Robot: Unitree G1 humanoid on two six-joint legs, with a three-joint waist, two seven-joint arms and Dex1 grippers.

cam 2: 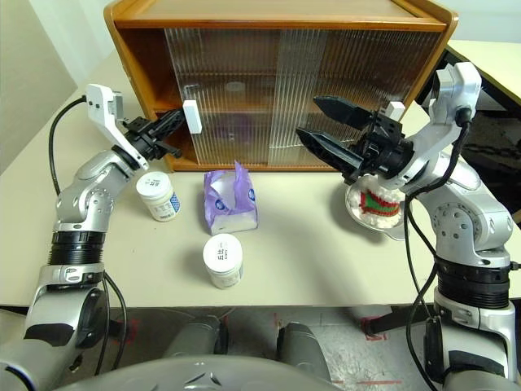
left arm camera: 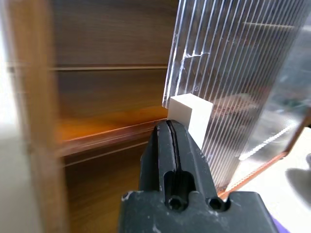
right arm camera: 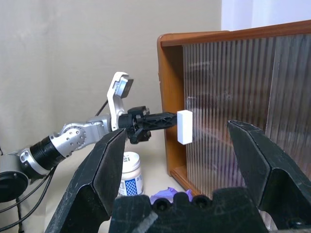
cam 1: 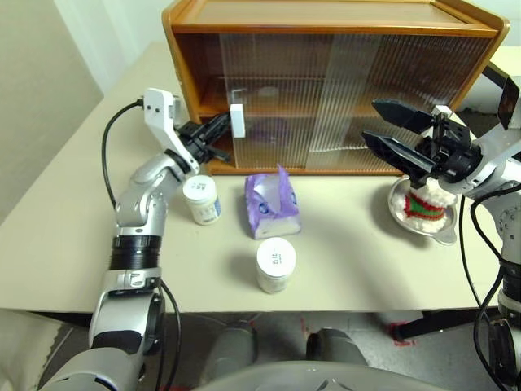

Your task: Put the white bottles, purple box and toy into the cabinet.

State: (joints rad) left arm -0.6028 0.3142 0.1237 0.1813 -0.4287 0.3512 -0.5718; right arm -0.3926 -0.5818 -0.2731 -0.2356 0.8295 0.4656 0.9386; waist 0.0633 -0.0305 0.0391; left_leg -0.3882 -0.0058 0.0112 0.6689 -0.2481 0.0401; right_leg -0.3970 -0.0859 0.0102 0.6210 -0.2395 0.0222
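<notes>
Left eye view puts the cabinet (cam 1: 342, 81) at the back of the table (cam 1: 65, 220), a broad wooden two-shelf case with ribbed translucent sliding doors. Its left door is slid partly aside, so a strip of bare shelf shows at the left end, and a dim purple shape sits behind the ribbed panel on the lower level; I cannot tell what it is.

In front of the cabinet, near the middle of the table, the purple box (cam 1: 271, 205) lies with white tissue poking from its top. One of the white bottles (cam 1: 201, 199) stands just to its left, and the other white bottle (cam 1: 276, 265) stands nearer to me, close to the table's front edge.

To my right a shiny steel bowl (cam 1: 423, 221) holds the toy (cam 1: 429, 204), its red-and-green band visible under my arm.

My left gripper (cam 1: 218, 130) has its fingers pressed together, their tips against the left side of the white handle (cam 1: 237, 120) on the sliding door. In the left wrist view the shut fingers (left arm camera: 173, 145) meet that handle (left arm camera: 189, 109).

My right gripper (cam 1: 389, 129) hangs above the bowl with its fingers spread wide and nothing between them, pointing toward the cabinet front.
</notes>
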